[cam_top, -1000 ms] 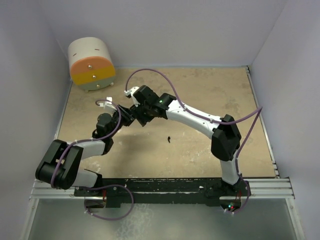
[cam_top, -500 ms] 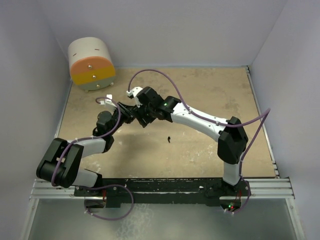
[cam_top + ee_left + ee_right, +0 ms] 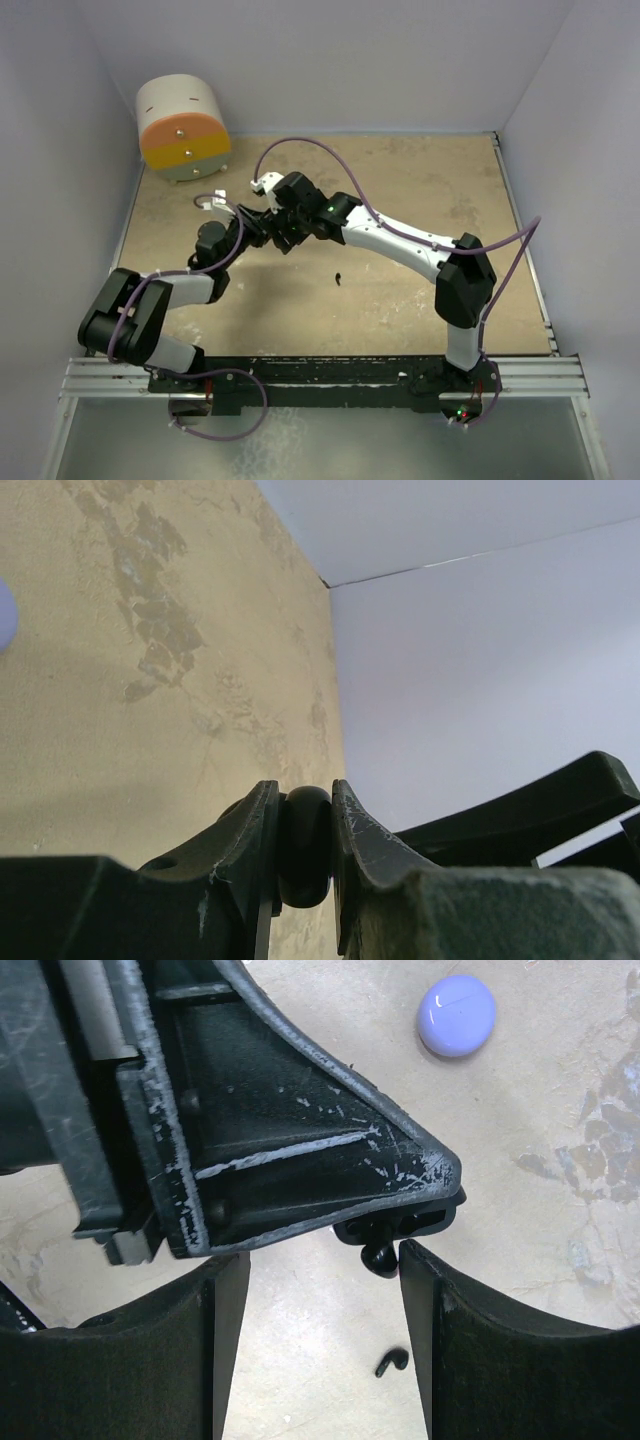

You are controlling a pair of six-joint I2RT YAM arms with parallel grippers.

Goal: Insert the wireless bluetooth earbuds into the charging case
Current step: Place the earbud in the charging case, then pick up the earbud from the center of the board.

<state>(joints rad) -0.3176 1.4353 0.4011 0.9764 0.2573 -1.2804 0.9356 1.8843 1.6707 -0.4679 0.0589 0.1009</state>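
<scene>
— Left of the bench's middle, toward its far edge, what do your two grippers have between them?

— Your left gripper is clamped on the black charging case, which it holds on edge between its fingers. Your right gripper has its jaws apart, one finger on either side of the left gripper's tip, and is closed on nothing.

— And where are the earbuds?

— A black earbud hangs by its stem from the case's lower rim, in the gap between your right fingers. A second black earbud lies loose on the bench below, toward the near edge from the grippers.

— What crowds you?

— From your right wrist, the left gripper's own body covers most of the case, so only its rim shows. A lavender disc lies flat on the bench beyond that tip, apart from the case. An orange, yellow and white drum sits in the far-left corner, well apart from both arms.
</scene>
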